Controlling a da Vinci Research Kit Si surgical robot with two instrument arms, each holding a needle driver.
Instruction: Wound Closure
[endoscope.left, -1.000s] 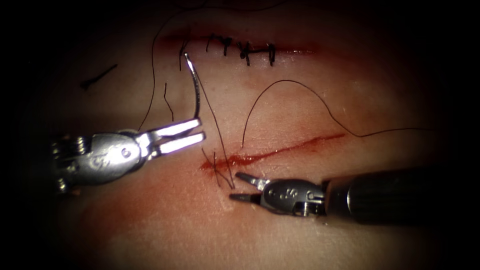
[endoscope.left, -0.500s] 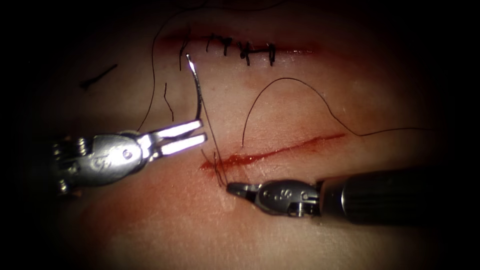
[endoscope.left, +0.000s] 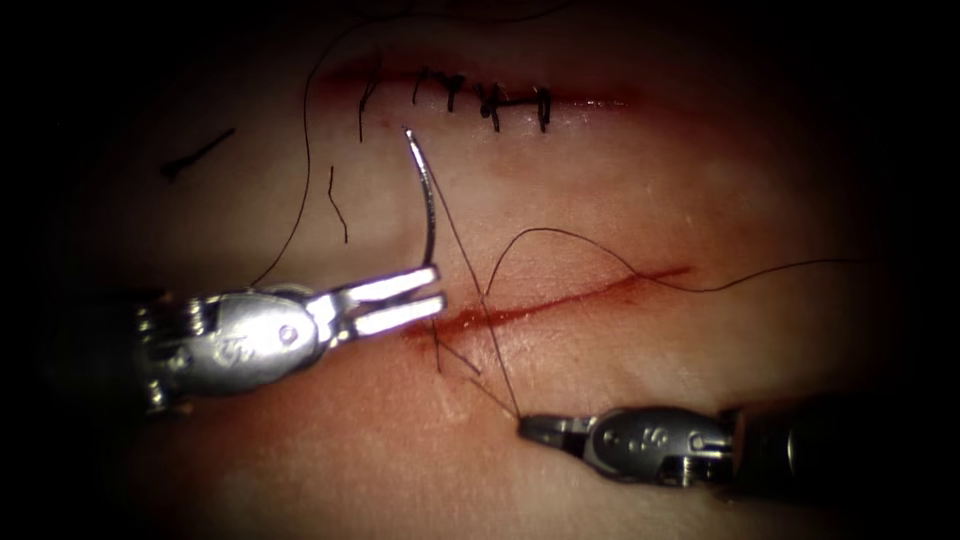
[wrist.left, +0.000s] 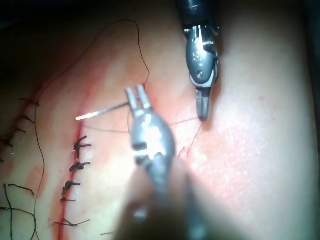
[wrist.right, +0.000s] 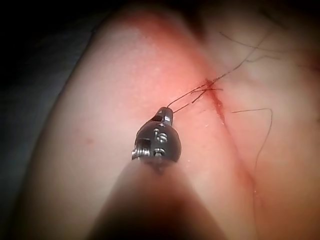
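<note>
We are holding the needle (endoscope.left: 428, 200) near its pointed end in our left tool (endoscope.left: 432, 291), clear above the cut (endoscope.left: 560, 298), while our right tool (endoscope.left: 530, 428), below the cut, is apparently pinching the thread (endoscope.left: 480, 310).

surgical practice bench: sutured tissue (endoscope.left: 620, 190), steel hands.

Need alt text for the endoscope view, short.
The left pincer holds the curved steel needle near its pointed end, clear of the pale pork tissue. The right pincer grips the dark thread taut below the open red cut.
</note>
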